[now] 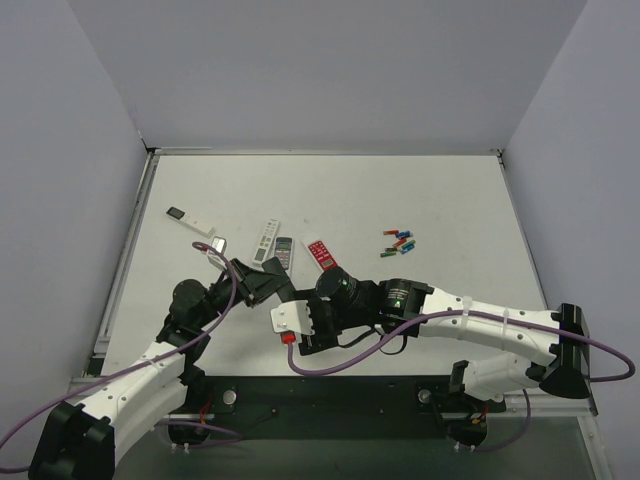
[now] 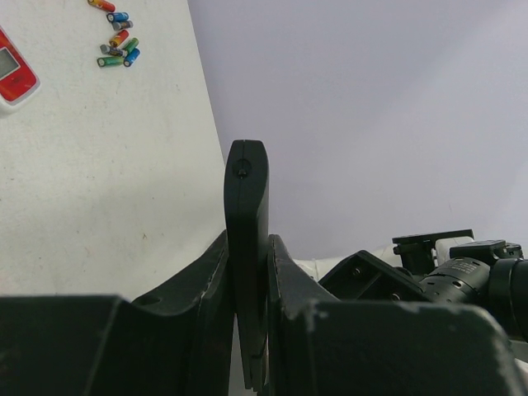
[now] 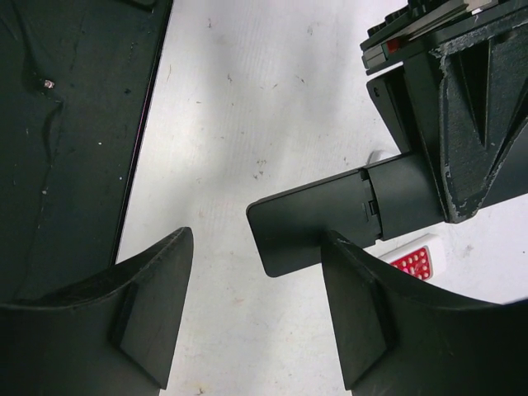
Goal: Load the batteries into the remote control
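Right wrist view showed the right hand with fingers apart, the free end of a black slab between them; the left hand was clamped on that slab. The seamed end section, probably a cover, should be centred before closing. Other remote controls lay on the worktop just beyond both hands, and the batteries farther right.
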